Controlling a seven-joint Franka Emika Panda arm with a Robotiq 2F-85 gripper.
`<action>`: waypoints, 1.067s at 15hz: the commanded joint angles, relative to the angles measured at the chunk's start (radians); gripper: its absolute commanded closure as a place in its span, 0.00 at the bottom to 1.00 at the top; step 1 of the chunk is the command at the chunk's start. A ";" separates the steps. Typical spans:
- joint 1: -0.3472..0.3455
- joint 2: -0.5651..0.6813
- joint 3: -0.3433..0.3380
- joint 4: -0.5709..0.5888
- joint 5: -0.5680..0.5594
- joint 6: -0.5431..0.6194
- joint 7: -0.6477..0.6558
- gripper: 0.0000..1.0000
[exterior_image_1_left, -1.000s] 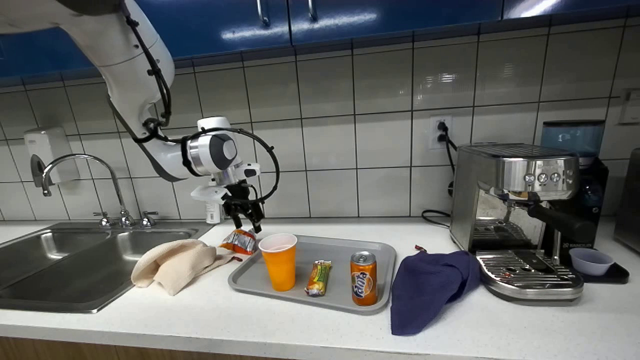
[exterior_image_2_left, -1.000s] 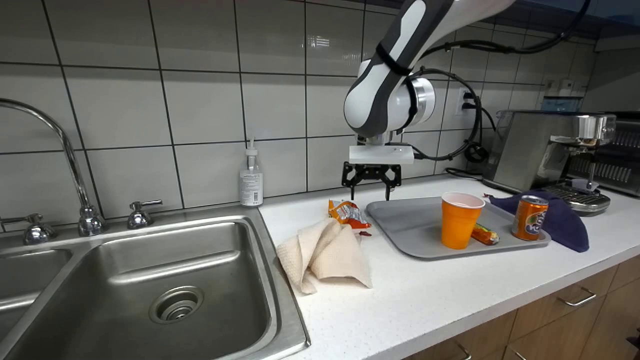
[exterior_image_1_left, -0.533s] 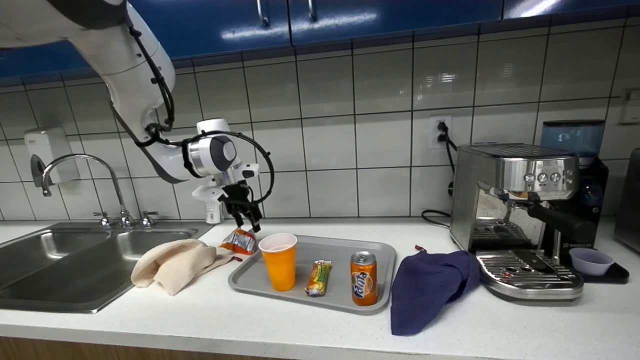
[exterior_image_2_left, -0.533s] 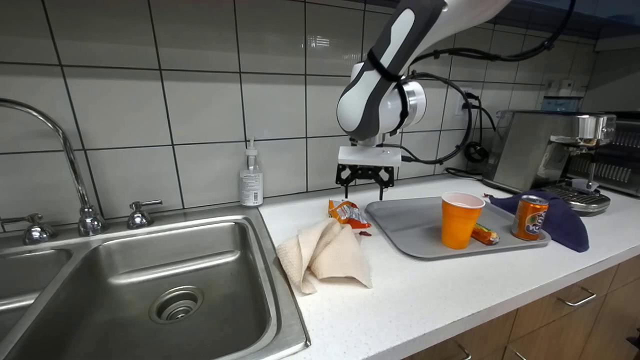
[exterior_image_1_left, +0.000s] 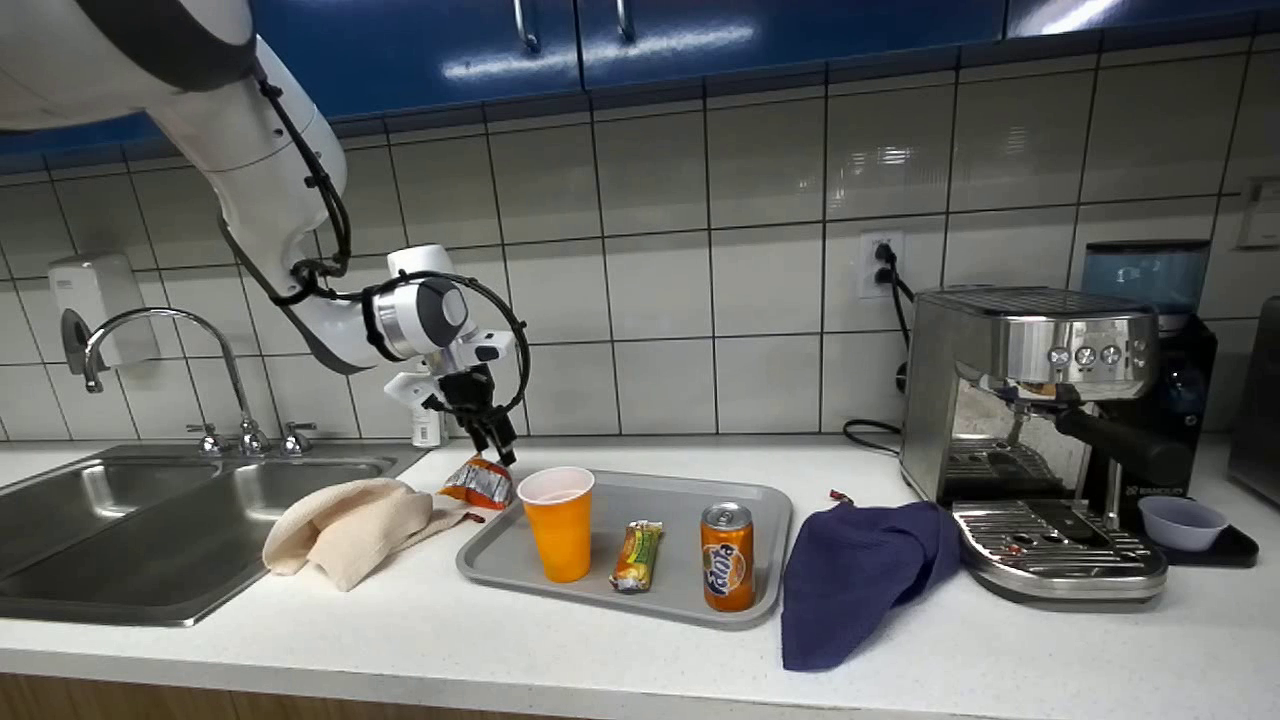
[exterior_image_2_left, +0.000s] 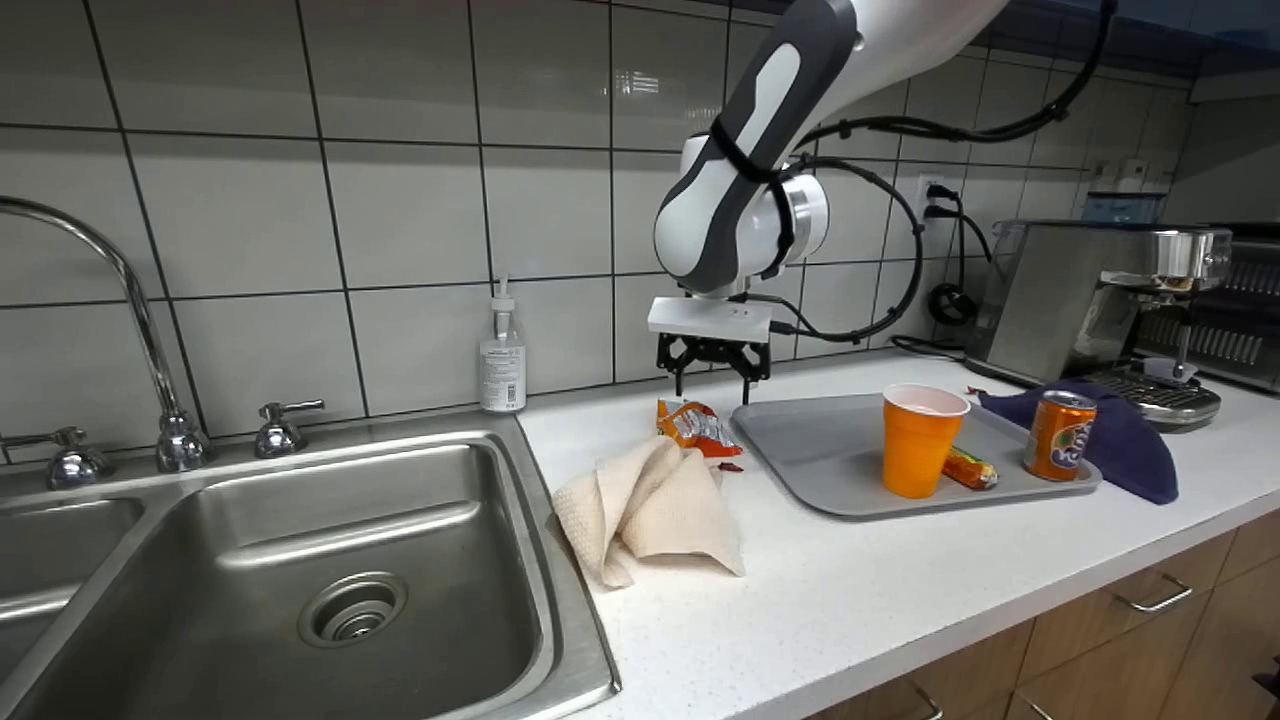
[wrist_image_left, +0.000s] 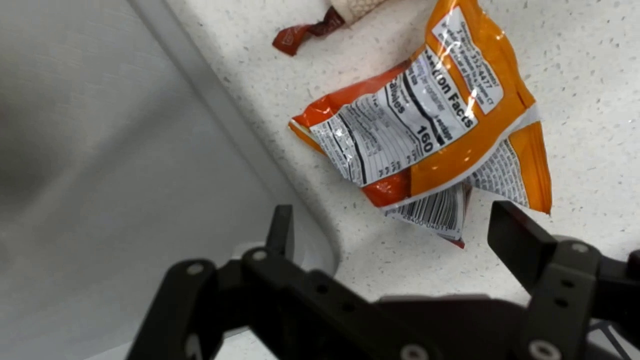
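The gripper (exterior_image_2_left: 712, 397) hangs over the worktop (exterior_image_2_left: 830, 600) near its back edge, fingers (wrist_image_left: 283, 227) spread wide and free. Nearest below it, an orange snack bag (wrist_image_left: 422, 122) lies on the worktop just beside the gray tray (wrist_image_left: 110, 150), at the back corner nearest the sink (exterior_image_2_left: 563, 560). Only the wrist view makes the bag's nutrition label (wrist_image_left: 395, 127) and barcode (wrist_image_left: 432, 210) readable. In an exterior view a tan cloth (exterior_image_2_left: 655, 515) overlaps the bag's outline; the wrist view shows a strip of worktop between them. On the tray, near its front edge, stands an orange cup (exterior_image_2_left: 922, 450), which in an exterior view partly hides a wrapped bar (exterior_image_2_left: 972, 468). A soda can (exterior_image_1_left: 728, 565) stands by the front corner farthest from the sink, a navy cloth (exterior_image_1_left: 865, 580) beyond it. An exterior view takes in a white wall dispenser (exterior_image_1_left: 110, 310) above the sink.
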 joint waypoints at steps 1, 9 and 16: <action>0.029 0.046 -0.026 0.077 -0.022 -0.059 0.095 0.00; 0.035 0.097 -0.024 0.146 -0.026 -0.098 0.180 0.00; 0.031 0.112 -0.019 0.178 -0.027 -0.119 0.202 0.00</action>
